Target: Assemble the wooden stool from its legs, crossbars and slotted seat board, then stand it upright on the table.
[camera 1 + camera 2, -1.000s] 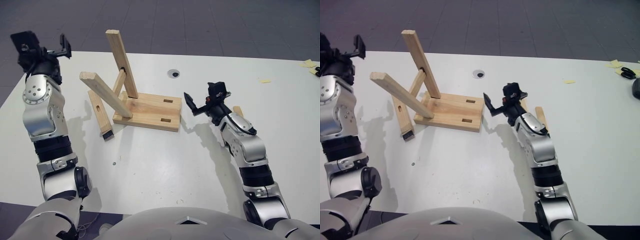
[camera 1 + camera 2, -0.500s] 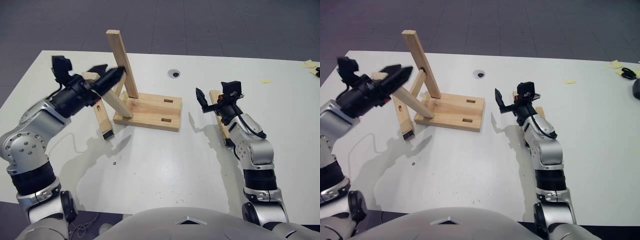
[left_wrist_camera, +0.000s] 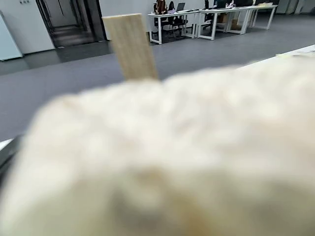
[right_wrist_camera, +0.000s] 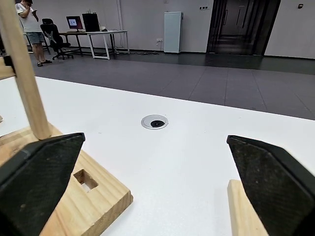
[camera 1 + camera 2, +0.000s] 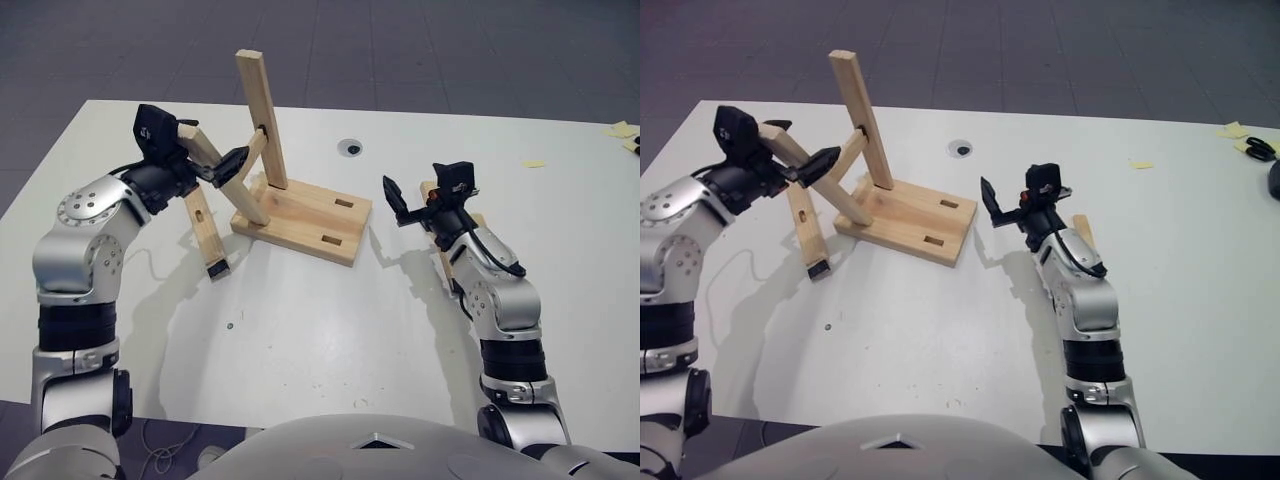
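The slotted seat board (image 5: pixel 318 222) lies flat on the white table. One leg (image 5: pixel 262 118) stands upright in it. A second leg (image 5: pixel 222 178) leans out to the left, joined to the first by a short crossbar (image 5: pixel 256 152). Another stick (image 5: pixel 204 228) lies loose on the table beside it. My left gripper (image 5: pixel 222 166) is open at the leaning leg, whose blurred wood (image 3: pixel 167 157) is close to the left wrist camera. My right gripper (image 4: pixel 155 140) stands open just right of the board (image 4: pixel 93 196), over a loose leg (image 5: pixel 1083 232).
A round cable grommet (image 5: pixel 350 148) sits in the table behind the board. Yellow notes (image 5: pixel 530 162) and dark objects (image 5: pixel 1272 175) lie at the far right edge. Bare table (image 5: pixel 300 330) stretches in front of the board.
My left arm swung down from high at the left and reached the leaning leg. The board and its legs shifted slightly right. My right gripper barely moved.
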